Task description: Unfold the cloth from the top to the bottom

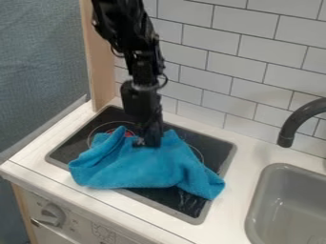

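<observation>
A blue cloth (143,167) lies crumpled across the black stovetop (175,202), spreading past its front edge at the left and reaching its right edge. Folds rise at the cloth's upper left, and its right corner points down toward the lower right. From the top edge the black arm comes down, and the gripper (147,143) is at the cloth's upper middle edge, touching or just above it. The tips are partly lost against the dark stovetop and the cloth.
To the right is a grey sink (280,205) with a dark curved faucet (296,124) over it. A tiled wall (223,62) stands behind the counter, and a wooden post (100,57) rises at the back left. A knob (52,215) is on the front panel.
</observation>
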`<act>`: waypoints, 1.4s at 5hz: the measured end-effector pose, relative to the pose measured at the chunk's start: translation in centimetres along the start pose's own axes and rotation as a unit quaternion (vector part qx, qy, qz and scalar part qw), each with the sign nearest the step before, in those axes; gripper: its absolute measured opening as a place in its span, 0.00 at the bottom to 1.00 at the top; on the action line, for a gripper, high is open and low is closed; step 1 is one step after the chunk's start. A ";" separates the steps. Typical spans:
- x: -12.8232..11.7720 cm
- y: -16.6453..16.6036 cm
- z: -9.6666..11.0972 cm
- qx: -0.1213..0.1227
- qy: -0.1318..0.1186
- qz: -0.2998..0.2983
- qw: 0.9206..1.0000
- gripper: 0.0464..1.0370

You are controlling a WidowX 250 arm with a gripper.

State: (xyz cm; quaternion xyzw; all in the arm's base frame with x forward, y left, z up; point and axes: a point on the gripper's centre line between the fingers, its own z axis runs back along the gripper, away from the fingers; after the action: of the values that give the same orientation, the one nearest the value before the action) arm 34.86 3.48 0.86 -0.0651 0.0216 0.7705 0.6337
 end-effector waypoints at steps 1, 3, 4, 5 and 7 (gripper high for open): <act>0.5 1.1 1.8 -0.016 0.008 0.013 1.000 0.01; 0.2 5.3 4.3 -0.029 0.011 0.014 0.999 0.01; 0.2 7.4 4.3 -0.026 0.011 0.015 0.999 0.01; 0.2 9.5 3.5 -0.023 0.005 0.020 1.000 0.01; 0.2 11.9 0.4 -0.015 0.013 0.064 0.998 0.01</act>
State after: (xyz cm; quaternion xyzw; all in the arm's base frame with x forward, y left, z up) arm 23.12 1.43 0.68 -0.0831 0.0228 0.8088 0.5817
